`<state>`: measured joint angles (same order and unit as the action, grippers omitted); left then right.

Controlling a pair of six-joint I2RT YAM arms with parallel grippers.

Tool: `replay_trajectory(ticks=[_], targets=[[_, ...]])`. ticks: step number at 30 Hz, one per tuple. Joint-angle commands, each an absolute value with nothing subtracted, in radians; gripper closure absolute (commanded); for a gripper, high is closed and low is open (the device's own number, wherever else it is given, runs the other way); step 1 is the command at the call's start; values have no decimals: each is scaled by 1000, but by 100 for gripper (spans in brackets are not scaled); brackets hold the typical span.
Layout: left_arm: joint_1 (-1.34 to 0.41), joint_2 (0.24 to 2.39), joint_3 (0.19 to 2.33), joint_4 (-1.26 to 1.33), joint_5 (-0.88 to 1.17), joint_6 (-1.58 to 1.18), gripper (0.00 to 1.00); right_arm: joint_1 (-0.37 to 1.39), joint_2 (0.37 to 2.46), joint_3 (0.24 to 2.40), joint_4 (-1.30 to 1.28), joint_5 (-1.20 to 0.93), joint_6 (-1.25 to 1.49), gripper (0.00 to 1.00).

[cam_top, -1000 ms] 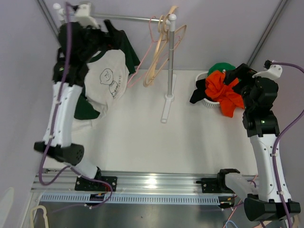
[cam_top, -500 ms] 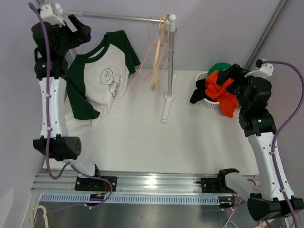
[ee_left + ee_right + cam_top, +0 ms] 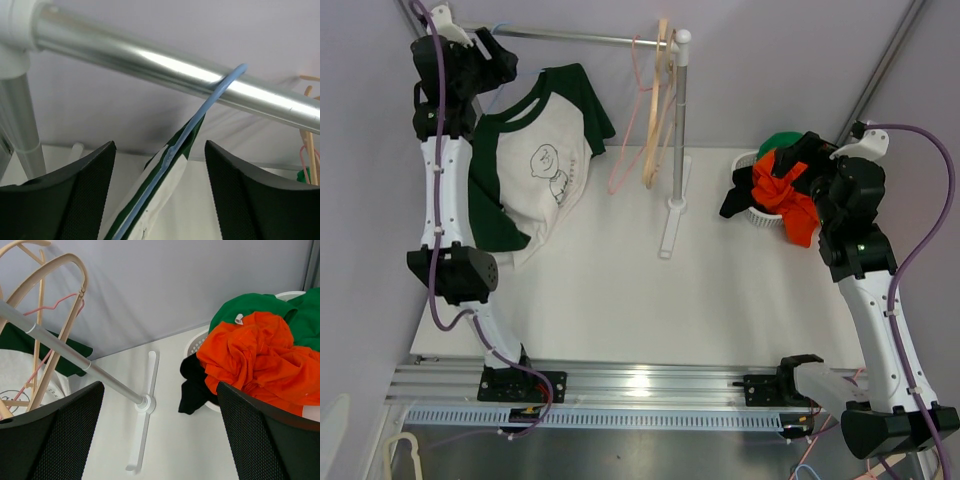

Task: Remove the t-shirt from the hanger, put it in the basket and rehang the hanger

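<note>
A cream t-shirt with dark green sleeves and a printed cartoon face [image 3: 545, 150] is seen hung on a thin pale blue plastic hanger [image 3: 210, 102], which is hooked over a polished silver metal rail [image 3: 150, 60] above the far left corner of the white table [image 3: 720, 300]; the left gripper [image 3: 159, 150] is raised just under the rail, its jaws spread wide on either side of the hanger's neck and closed on nothing; the right gripper [image 3: 159, 400] is likewise held wide apart and empty, near a white plastic basket [image 3: 196, 342] of orange, green and black clothes at the far right edge. The garment is judged to be light, soft and limp, likely to stretch and to catch at the collar on the hanger's shoulders; the hanger is stiff but would probably swing freely on the rail. A hold is best taken on a bunched shoulder seam or the lower hem, so that the fabric may be drawn off one side at a time.
</note>
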<state>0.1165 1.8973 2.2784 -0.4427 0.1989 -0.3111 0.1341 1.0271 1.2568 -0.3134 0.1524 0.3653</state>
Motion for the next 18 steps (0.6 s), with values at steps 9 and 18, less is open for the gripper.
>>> replay_trajectory(ticks=[9,18], targets=[[106,2022,2392,-431,314,-318,52,138,1014,1243,-259,170,347,1],[86,1997,2434,-433,313,-359,99,138,1012,1232,-258,166,348,1]])
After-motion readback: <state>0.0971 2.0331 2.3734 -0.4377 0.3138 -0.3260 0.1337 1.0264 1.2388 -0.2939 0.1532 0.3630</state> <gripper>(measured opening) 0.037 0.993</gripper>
